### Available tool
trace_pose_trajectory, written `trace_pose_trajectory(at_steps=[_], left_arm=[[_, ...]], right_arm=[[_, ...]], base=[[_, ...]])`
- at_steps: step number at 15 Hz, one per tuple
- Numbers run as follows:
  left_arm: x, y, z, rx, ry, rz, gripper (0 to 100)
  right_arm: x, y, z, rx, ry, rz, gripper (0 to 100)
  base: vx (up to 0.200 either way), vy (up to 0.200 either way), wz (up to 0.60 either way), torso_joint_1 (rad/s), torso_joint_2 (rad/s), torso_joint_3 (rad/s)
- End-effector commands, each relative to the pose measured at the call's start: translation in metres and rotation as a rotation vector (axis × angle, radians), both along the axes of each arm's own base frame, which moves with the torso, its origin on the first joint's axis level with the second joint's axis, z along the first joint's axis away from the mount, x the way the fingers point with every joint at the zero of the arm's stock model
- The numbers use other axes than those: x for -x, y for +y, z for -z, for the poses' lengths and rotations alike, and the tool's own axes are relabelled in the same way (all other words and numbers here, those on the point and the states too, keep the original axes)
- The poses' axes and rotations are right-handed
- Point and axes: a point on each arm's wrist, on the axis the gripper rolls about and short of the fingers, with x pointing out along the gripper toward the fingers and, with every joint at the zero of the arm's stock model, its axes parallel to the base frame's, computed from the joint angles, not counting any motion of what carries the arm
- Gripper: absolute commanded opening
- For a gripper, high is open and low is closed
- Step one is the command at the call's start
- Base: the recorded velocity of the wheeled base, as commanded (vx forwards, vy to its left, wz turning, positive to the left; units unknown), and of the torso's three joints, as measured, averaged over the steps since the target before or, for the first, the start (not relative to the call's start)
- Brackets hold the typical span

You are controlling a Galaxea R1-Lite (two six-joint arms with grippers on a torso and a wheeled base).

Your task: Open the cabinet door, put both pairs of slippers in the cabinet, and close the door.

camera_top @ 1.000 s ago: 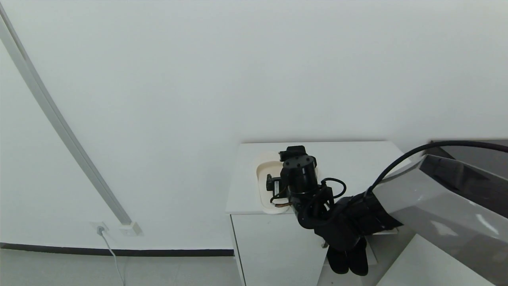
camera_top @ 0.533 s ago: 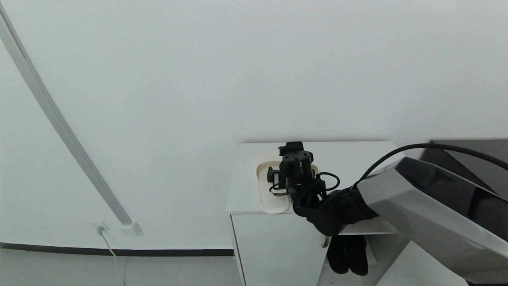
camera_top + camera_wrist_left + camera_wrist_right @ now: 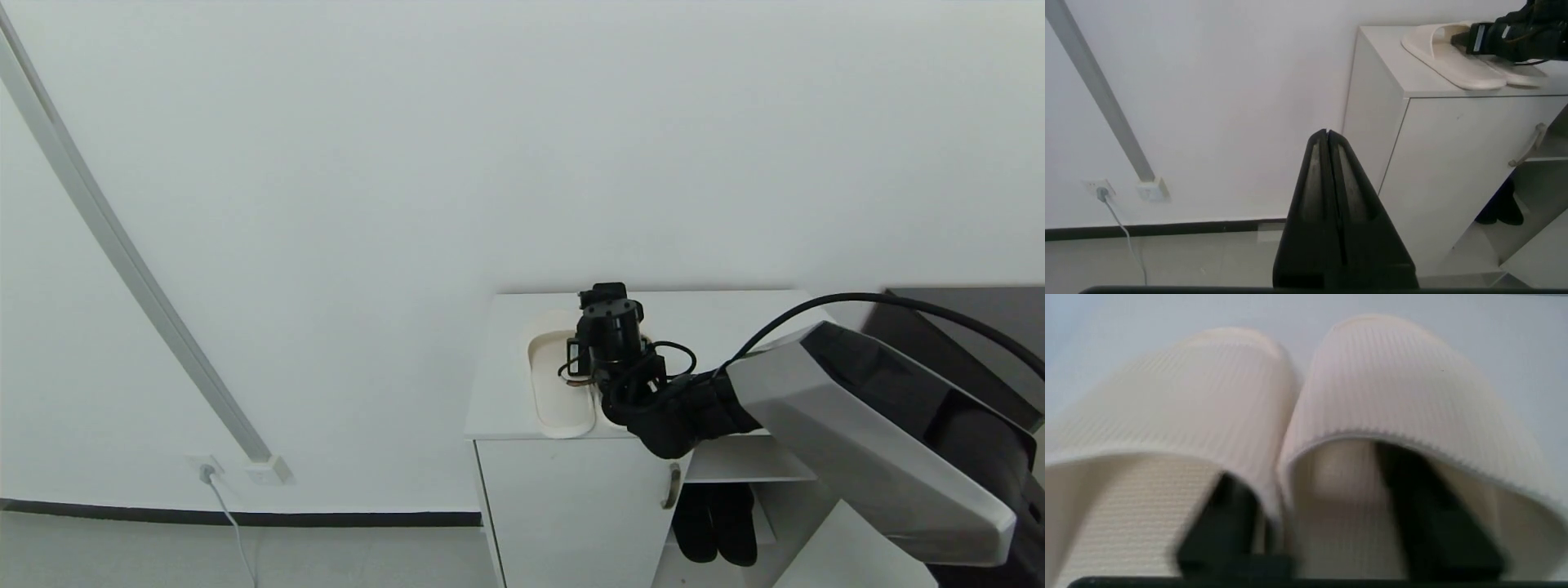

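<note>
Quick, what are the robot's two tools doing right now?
Left tool: closed, holding nothing.
Right tool: open, tips inside the cream slippers.

- Head view: high, set back, faces forward and down at wall; white cabinet (image 3: 571,506) low, right of centre, mid-distance.
- Left wrist view: low, off cabinet's left, faces wall and cabinet front past own black left tool (image 3: 1326,143).
- Right wrist view: very near cream ribbed slippers (image 3: 1290,416), facing their openings.
- Shared: slippers in all three; cabinet and grey wall conduit (image 3: 122,245) in head and left wrist views.
</note>
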Motion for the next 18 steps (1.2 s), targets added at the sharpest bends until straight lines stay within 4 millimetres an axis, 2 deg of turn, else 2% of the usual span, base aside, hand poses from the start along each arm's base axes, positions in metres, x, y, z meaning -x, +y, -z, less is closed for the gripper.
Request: trace_pose_trajectory(at_steps=[1,5,7,9,13,18], left_arm=[[0.0,0.0,0.0,0.0,0.0,0.0,0],[0.0,0.0,0.0,0.0,0.0,0.0,0],[0.0,0.0,0.0,0.002,0.002,0.0,0],[0.0,0.0,0.0,0.002,0.0,0.0,0],[0.0,0.0,0.0,0.003,0.002,-0.002,0],[0.0,0.0,0.0,-0.01,0.001,0.0,0]], right_arm=[[-0.001,0.0,0.003,0.002,0.003,0.0,0],[0.0,0.001,0.0,-0.001,-0.002,0.002,0],[0.005,-0.003,-0.01,-0.01,-0.011,0.004,0],[0.019,-0.013,-0.031,-0.017,-0.018,-0.01,0],[0.078,-0.042,-0.056,-0.034,-0.005,-0.156,0],[0.177,-0.101,-0.077,-0.045,0.039,-0.426,0]], base=[[0.0,0.0,0.0,0.0,0.0,0.0],[0.0,0.0,0.0,0.0,0.0,0.0],[0.0,0.0,0.0,0.0,0.0,0.0],[0.0,0.0,0.0,0.0,0.0,0.0],[0.0,0.0,0.0,0.0,0.0,0.0],[0.0,0.0,0.0,0.0,0.0,0.0]])
